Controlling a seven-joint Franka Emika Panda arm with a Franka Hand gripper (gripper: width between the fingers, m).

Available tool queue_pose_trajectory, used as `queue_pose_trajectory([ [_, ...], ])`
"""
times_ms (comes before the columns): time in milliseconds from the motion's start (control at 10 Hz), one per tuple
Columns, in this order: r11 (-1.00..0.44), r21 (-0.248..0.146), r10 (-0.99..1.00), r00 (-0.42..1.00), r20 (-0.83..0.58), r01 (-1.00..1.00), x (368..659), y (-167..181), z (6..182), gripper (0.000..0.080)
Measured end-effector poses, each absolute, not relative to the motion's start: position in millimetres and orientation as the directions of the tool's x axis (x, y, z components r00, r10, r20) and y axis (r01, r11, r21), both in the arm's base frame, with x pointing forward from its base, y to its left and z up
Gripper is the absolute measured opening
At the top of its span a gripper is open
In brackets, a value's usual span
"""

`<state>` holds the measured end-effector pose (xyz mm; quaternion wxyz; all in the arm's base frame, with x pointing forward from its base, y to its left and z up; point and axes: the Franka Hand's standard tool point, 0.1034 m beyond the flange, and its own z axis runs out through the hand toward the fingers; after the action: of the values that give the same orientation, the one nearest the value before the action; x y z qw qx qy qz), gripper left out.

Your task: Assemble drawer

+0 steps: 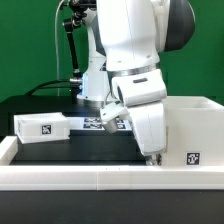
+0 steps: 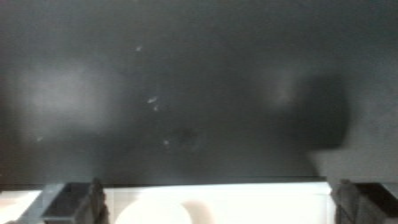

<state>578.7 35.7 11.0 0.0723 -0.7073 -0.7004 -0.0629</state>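
Drawer, large shell: white plastic, smooth, cube-like, with flat walls, square edges and a closed top. A black-and-white square tag sits low on its near face. It stands on the surface at the exterior view's right.

Drawer, tray box: white plastic, low and oblong, with one square tag on its near face. It lies well apart from the large shell, towards the exterior view's left.

Surface: black, matte and flat. The wrist view shows faint pale specks on it.

Rail: low, white and straight, running along the near edge in front of the large shell.

Marker board: thin, flat and white, carrying square tags. It lies between the tray box and the large shell, partly behind my arm.

My arm: white glossy casings. The wrist is bent over and points down at the surface, just beside the large shell's wall on the side facing the tray box. I cannot tell whether it touches that wall.

My end effector: two dark blocky fingers stand wide apart, low over the black surface, with a white band of unclear origin between them. In the exterior view the end effector hangs next to the large shell, far from the tray box.
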Motion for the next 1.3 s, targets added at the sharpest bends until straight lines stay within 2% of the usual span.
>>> queue_pose_trajectory([
  [200,0.028,-0.037,0.984,-0.021,0.179,0.999,577.5,9.6,15.0,0.0648],
  [500,-0.039,-0.028,0.987,0.043,0.153,0.999,576.1,-48.9,20.0,0.0648],
  [700,-0.098,-0.032,0.985,0.101,0.139,0.995,557.8,-82.4,32.0,0.0648],
  [1000,-0.208,-0.039,0.969,0.211,0.126,0.977,519.6,-105.2,54.7,0.0648],
  [1100,-0.216,-0.014,0.970,0.217,0.113,0.976,510.4,-109.9,66.1,0.0648],
  [1200,-0.247,-0.034,0.963,0.249,0.104,0.969,500.3,-111.6,70.3,0.0648],
  [1300,-0.259,-0.035,0.960,0.261,0.104,0.965,501.3,-111.6,69.6,0.0648],
])
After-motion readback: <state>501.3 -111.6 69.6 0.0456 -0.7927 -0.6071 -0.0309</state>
